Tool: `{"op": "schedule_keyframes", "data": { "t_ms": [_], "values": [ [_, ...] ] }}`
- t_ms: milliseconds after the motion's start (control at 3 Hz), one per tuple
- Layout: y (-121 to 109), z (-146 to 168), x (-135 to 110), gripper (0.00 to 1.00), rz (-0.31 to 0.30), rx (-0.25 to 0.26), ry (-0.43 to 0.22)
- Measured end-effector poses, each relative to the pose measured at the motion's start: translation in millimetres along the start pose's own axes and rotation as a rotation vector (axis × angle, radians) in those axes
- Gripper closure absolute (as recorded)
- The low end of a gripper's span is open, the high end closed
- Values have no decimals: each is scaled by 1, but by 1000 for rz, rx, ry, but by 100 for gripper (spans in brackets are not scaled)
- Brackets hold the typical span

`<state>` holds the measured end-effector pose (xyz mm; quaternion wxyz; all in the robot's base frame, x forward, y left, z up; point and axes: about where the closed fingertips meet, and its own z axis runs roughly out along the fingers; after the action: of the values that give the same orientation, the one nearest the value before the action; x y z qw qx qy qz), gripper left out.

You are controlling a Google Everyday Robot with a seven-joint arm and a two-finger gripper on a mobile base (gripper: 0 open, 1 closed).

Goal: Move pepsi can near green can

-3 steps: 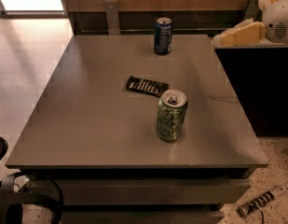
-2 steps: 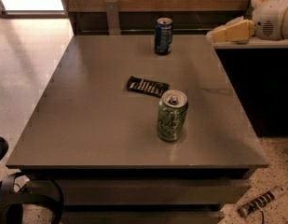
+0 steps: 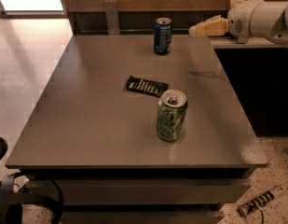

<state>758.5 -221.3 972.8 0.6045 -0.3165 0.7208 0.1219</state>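
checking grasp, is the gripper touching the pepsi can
Apart. Camera view shows table between the gripper, at upper right, and the pepsi can.

Count on and around the desk (image 3: 87, 125): two cans, one dark packet (image 3: 147, 86), one claw (image 3: 195, 30).

Of soda cans, two: one pepsi can (image 3: 162, 35) upright at the far edge, one green can (image 3: 171, 115) upright nearer, right of centre. Of flat dark packets, one, lying between the two cans. Of claws, one, cream-coloured, at far right, just beyond the desk's far right corner. Of ribbed objects (image 3: 260, 202) on the floor, one, near right.
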Motion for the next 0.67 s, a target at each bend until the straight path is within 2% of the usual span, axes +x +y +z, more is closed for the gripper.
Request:
{"op": "schedule_keyframes", "data": {
  "t_ms": [667],
  "values": [
    [-1, 71, 15, 0, 65, -43, -10]
  ]
}}
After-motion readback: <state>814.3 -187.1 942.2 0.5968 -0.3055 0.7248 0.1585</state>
